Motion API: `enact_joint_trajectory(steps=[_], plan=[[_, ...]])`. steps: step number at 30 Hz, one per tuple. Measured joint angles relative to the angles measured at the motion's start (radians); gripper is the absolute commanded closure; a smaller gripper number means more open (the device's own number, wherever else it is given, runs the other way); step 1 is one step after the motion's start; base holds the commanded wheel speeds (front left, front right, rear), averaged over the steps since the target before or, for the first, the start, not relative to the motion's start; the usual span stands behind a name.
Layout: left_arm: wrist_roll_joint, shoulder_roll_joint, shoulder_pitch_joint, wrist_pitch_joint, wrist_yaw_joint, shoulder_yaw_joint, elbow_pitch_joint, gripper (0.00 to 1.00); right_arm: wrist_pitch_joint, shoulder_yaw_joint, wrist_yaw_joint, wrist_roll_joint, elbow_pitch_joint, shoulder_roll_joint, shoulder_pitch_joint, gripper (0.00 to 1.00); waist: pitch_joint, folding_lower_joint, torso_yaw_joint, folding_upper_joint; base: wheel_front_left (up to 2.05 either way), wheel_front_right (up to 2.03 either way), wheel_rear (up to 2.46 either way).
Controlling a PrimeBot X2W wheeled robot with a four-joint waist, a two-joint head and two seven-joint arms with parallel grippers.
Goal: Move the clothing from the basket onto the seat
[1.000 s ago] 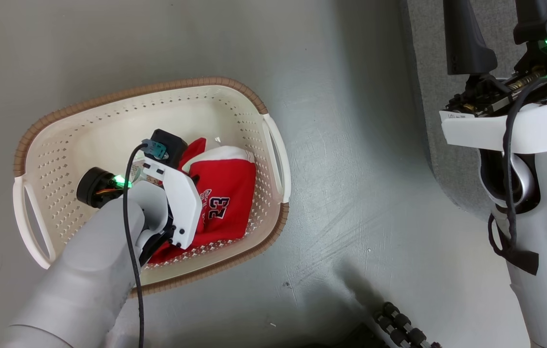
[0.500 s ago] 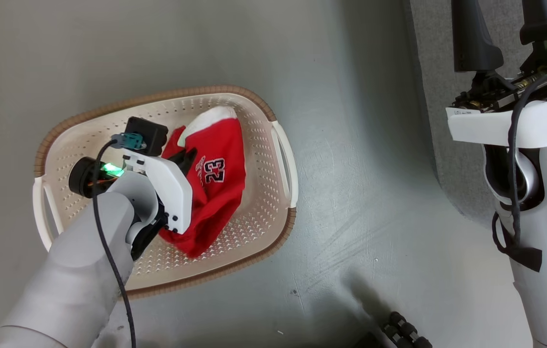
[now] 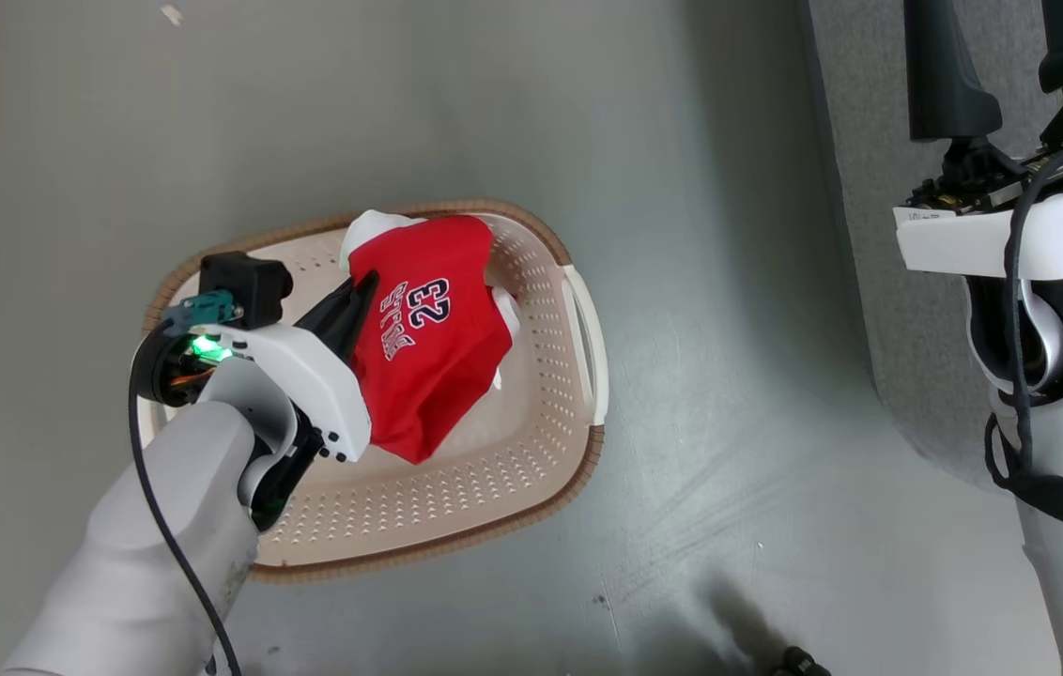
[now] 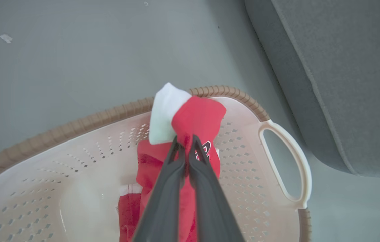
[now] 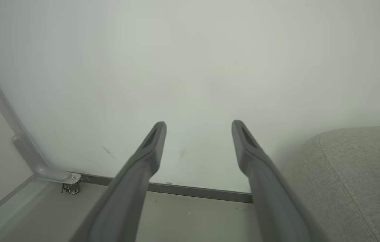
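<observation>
Left gripper (image 4: pixel 185 139): jaws pinched shut on clothing (image 3: pixel 428 347), lifted over basket (image 3: pixel 494 488).
Right gripper (image 5: pixel 198 127): jaws wide, empty, well apart from basket.
Count: one clothing item, one basket.

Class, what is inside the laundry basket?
A red jersey, pinched by the left gripper, hangs inside the laundry basket. It covers part of the bottom; whether more clothing lies beneath cannot be seen.

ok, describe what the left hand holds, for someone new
On the floor beside the grey sofa sits a cream perforated basket with a brown rim. Above it, pinched in the left hand, hangs the jersey. Amid grey and cream, it is red with a white panel and dark number.
</observation>
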Motion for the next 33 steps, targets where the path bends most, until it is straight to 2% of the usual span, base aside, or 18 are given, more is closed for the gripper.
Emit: enact_joint_trajectory(steps=[13,25,33], plan=[[-0.027,0.011,0.088,-0.148,-0.007,0.026,-0.058,1.00,0.000,-0.013,0.000,0.000,0.034,-0.033,0.058,0.00,-0.103,0.0000,0.060,0.0000,0.00,0.00,0.00],[-0.032,0.052,0.124,-0.179,-0.007,0.084,-0.143,1.00,0.000,-0.033,0.000,0.000,0.067,-0.055,0.145,0.00,-0.214,0.0000,0.106,0.0000,0.00,0.00,0.00],[-0.031,0.104,0.162,-0.185,-0.007,0.147,-0.199,1.00,0.000,-0.038,0.000,0.003,0.089,-0.055,0.220,0.00,-0.294,0.0000,0.130,0.0000,0.00,0.00,0.00]])
